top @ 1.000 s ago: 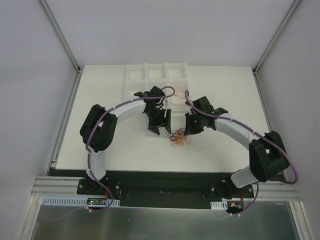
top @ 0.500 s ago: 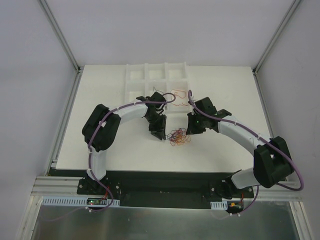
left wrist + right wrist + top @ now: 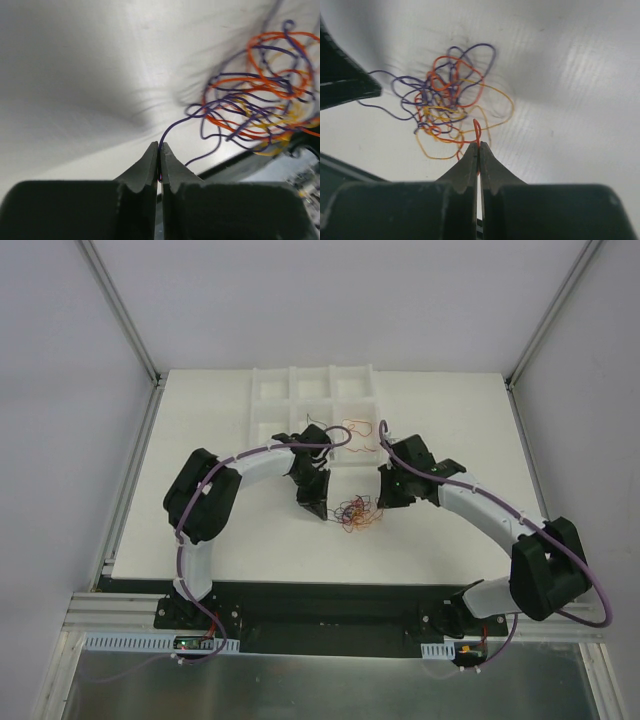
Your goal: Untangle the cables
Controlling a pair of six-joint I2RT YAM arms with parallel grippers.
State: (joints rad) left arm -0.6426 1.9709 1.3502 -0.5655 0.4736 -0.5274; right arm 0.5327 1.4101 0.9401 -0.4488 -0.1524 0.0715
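The cables (image 3: 357,513) are a small tangle of thin orange, purple and yellow wires on the white table between both arms. My left gripper (image 3: 322,510) sits at the tangle's left edge, shut on a purple cable (image 3: 176,124) that runs from its tips (image 3: 159,146) up into the tangle (image 3: 265,90). My right gripper (image 3: 383,500) sits at the tangle's right edge, shut on an orange cable (image 3: 477,131) whose loop rises from its tips (image 3: 478,145). The tangle (image 3: 447,102) lies just beyond.
A white compartment tray (image 3: 315,400) stands at the back of the table, with a loose orange wire (image 3: 357,427) and a dark wire (image 3: 316,424) in its near cells. The left gripper's finger (image 3: 345,82) shows at the right wrist view's left edge.
My left gripper has come down to the tangle's left side and shut on a purple cable. The right arm has shifted slightly right and stays shut on the orange cable.
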